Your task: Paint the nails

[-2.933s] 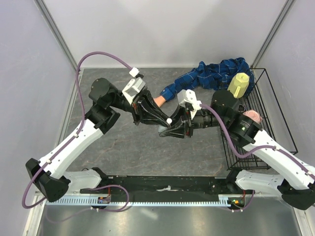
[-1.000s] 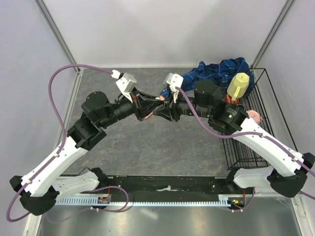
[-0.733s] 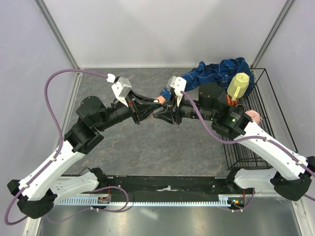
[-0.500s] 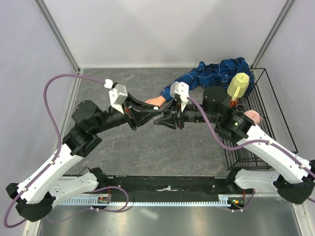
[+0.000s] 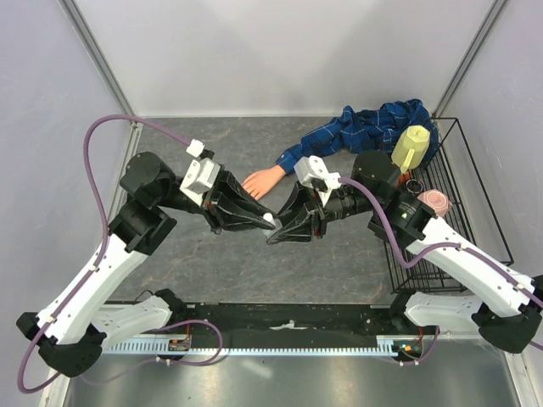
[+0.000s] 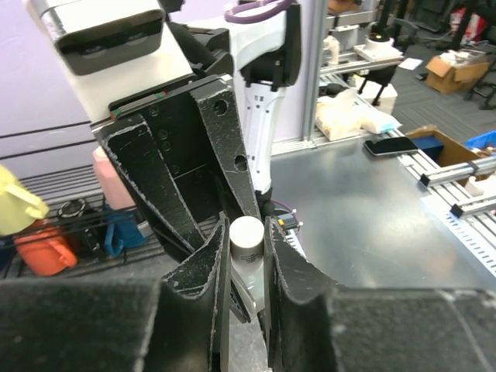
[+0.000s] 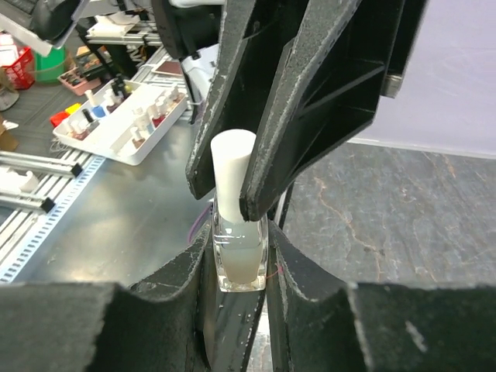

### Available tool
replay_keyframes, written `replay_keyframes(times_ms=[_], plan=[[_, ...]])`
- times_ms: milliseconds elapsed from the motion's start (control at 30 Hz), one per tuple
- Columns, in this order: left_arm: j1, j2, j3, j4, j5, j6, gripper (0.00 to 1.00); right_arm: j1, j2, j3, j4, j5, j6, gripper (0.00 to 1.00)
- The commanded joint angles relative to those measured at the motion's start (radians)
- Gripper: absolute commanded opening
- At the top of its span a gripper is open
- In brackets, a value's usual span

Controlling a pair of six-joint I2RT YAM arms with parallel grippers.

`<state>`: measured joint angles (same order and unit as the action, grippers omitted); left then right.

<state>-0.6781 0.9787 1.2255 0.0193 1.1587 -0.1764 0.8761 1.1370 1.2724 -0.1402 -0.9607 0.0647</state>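
Near the middle of the table, a small bottle is held between the left gripper, reaching in from 9 o'clock, and the right gripper, reaching in from 3 o'clock. Just behind them, at 12 o'clock, the hand is laid on the table, fingers toward 9 o'clock. From it the sleeve is stretched toward 2 o'clock, up to a wire rack set at 3 o'clock.
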Motion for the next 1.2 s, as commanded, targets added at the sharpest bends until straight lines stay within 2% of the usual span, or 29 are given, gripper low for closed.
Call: replay_keyframes(times_ms=[0, 33, 67, 133, 167, 267, 333, 400, 667, 800, 1167], plan=[[0.014, -0.061, 0.049, -0.131, -0.179, 0.064, 0.44, -0.017, -0.017, 0.033, 0.021, 0.118, -0.005, 0.0], [0.014, -0.074, 0.046, -0.14, -0.25, 0.055, 0.53, -0.017, -0.019, 0.047, -0.004, 0.164, -0.02, 0.0], [0.014, -0.092, 0.045, -0.157, -0.387, 0.048, 0.69, -0.017, -0.014, 0.054, -0.054, 0.25, -0.044, 0.0], [0.014, -0.11, 0.045, -0.182, -0.572, 0.025, 0.77, -0.017, -0.005, 0.084, -0.12, 0.344, -0.055, 0.0], [0.014, -0.118, 0.052, -0.203, -0.618, 0.017, 0.83, -0.019, 0.0, 0.094, -0.14, 0.377, -0.072, 0.0], [0.014, -0.121, 0.094, -0.29, -0.824, -0.055, 0.85, -0.017, 0.029, 0.131, -0.193, 0.503, -0.12, 0.0], [0.014, -0.107, 0.112, -0.326, -0.928, -0.106, 0.79, -0.017, 0.05, 0.157, -0.209, 0.589, -0.128, 0.0], [0.014, -0.104, 0.111, -0.331, -0.952, -0.141, 0.72, -0.017, 0.069, 0.173, -0.21, 0.631, -0.125, 0.0], [0.014, -0.065, 0.074, -0.251, -0.999, -0.261, 0.7, -0.015, 0.113, 0.206, -0.22, 0.743, -0.124, 0.0], [0.012, -0.032, 0.081, -0.24, -0.987, -0.293, 0.62, -0.015, 0.116, 0.205, -0.222, 0.769, -0.121, 0.0], [-0.024, 0.044, 0.088, -0.223, -0.947, -0.268, 0.65, -0.015, 0.127, 0.214, -0.22, 0.774, -0.12, 0.0]])
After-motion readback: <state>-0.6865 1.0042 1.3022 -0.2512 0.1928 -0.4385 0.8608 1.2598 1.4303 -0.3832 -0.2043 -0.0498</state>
